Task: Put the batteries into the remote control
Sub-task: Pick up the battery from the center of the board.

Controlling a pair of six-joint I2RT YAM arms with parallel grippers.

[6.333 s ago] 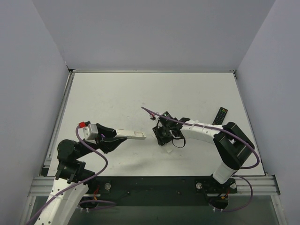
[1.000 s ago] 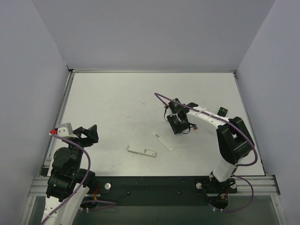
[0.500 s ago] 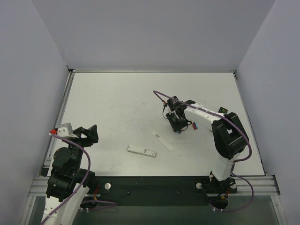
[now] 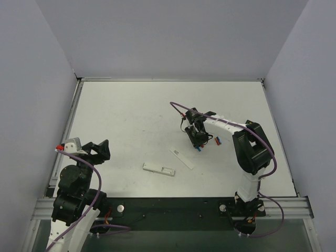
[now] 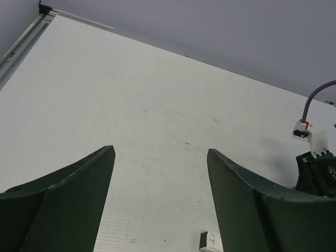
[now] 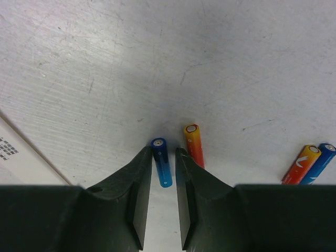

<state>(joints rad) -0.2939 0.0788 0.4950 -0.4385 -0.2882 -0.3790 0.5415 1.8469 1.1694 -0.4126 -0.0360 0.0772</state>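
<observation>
The white remote control (image 4: pixel 159 168) lies flat near the table's front, with one end (image 5: pixel 209 241) showing in the left wrist view. My right gripper (image 4: pixel 198 138) is down on the table to its upper right. In the right wrist view this gripper (image 6: pixel 163 151) is shut on a blue battery (image 6: pixel 163 164), which sits between the fingertips. An orange-red battery (image 6: pixel 194 145) lies just right of the right finger (image 6: pixel 195 184). Another blue battery (image 6: pixel 319 161) lies further right. My left gripper (image 4: pixel 100 149) is far left, and its jaws (image 5: pixel 160 152) stand open around nothing.
A thin white strip (image 4: pixel 181 158), perhaps the remote's cover, lies between the remote and my right gripper; its corner (image 6: pixel 16 157) shows beside the left finger. A second orange-red battery (image 6: pixel 299 164) lies against the far blue one. The pair (image 4: pixel 217 140) sits right of the gripper.
My right gripper has shifted right and toward the back, and its jaws have narrowed onto the blue battery. The right elbow has swung left. The left arm has moved left and down, and its jaws have opened.
</observation>
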